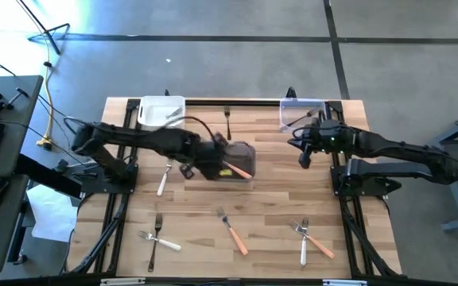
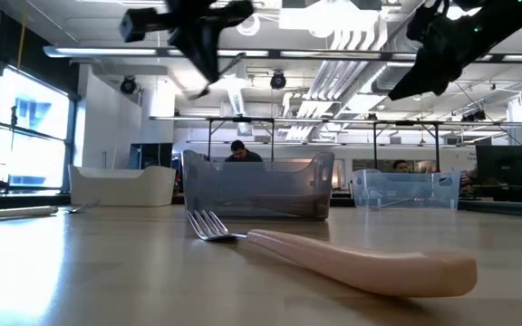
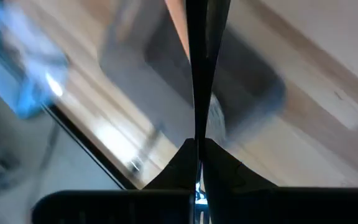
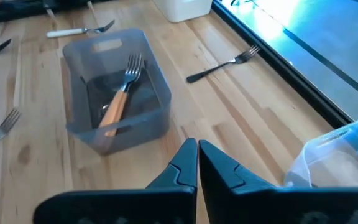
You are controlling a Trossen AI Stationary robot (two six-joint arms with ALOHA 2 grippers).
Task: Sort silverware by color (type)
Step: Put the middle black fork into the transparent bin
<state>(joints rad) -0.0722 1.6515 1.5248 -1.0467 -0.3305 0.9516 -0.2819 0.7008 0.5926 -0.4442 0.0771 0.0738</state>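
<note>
My left gripper hangs over the grey tub at mid-table, shut on a slim black fork. An orange-handled fork lies inside that tub. My right gripper is shut on nothing, raised over the table's right part, near the clear tub. Other forks lie flat on the wood: a black one at the far edge, a white one left of the grey tub, and several along the near edge. My left gripper pinches the black fork between its two shut fingers, which slant down from the table's left. The dark handle runs on past the fingertips. The fork is lifted clear, high over the grey tub. Which part lies between the pads does not show.
A white tub stands at the far left corner. Near the front edge lie crossed forks, an orange fork and a white and orange pair. People sit beyond the table.
</note>
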